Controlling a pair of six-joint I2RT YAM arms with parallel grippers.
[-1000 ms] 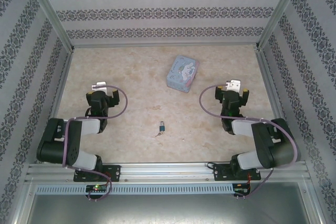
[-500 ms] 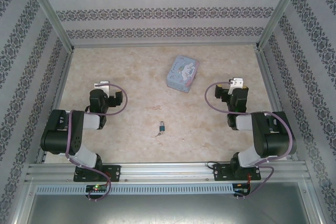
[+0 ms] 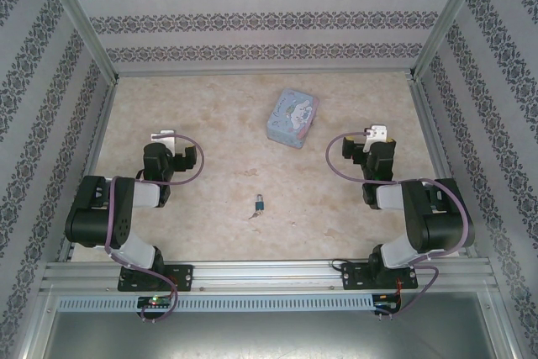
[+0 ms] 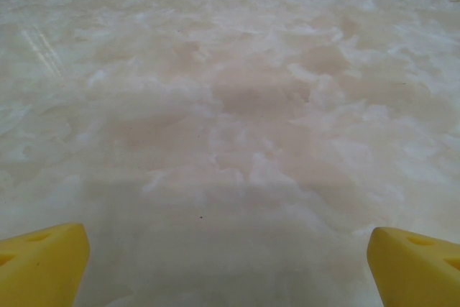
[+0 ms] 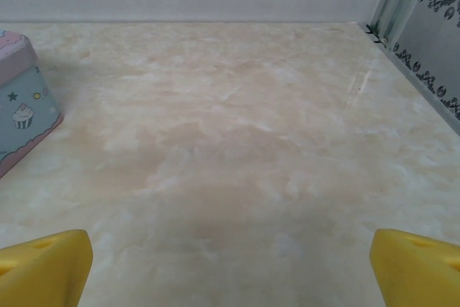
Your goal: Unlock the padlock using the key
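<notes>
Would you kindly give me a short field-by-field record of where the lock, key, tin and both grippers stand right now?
padlock: on the table, near middle, between the arms
key: close by the padlock's near-left; contact unclear
tin: farther back, apart from both
left gripper: open, empty, over bare table
right gripper: open, empty, tin off to its left
progress: nothing picked up yet

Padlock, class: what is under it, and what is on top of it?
The padlock lies on the marbled table, with nothing on top. The key lies beside its near end. The patch of table directly beneath is covered by the padlock itself.
</notes>
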